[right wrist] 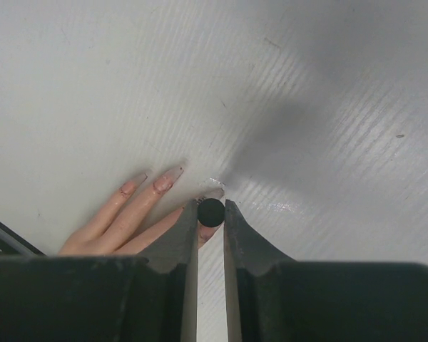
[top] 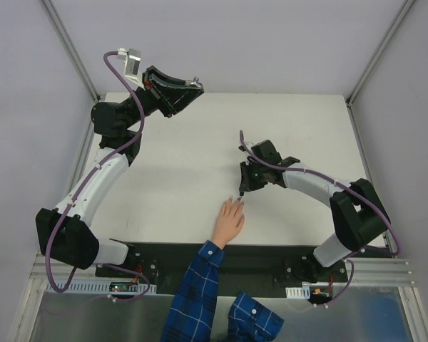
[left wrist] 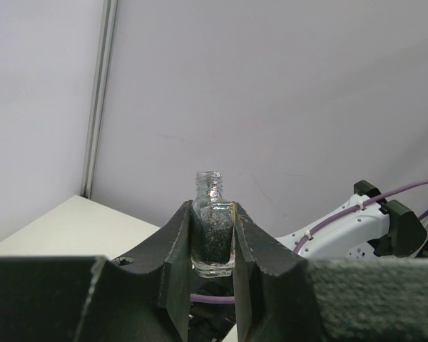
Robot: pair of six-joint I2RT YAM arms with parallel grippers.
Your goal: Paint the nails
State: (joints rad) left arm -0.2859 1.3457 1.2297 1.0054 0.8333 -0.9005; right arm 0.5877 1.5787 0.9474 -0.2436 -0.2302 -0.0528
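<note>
Left wrist view alone: left gripper (left wrist: 214,214) clamped an uncapped bottle (left wrist: 214,242), centre frame. Right wrist view alone: right gripper (right wrist: 211,207) pinched a black cap (right wrist: 210,213) near the nails (right wrist: 164,182).

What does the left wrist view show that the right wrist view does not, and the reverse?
Only the left wrist view: an uncapped glass bottle, clamped upright in the left gripper. Only the right wrist view: the hand with its nails, and a round black cap held in the right gripper over one fingertip. Both: the white table.
</note>
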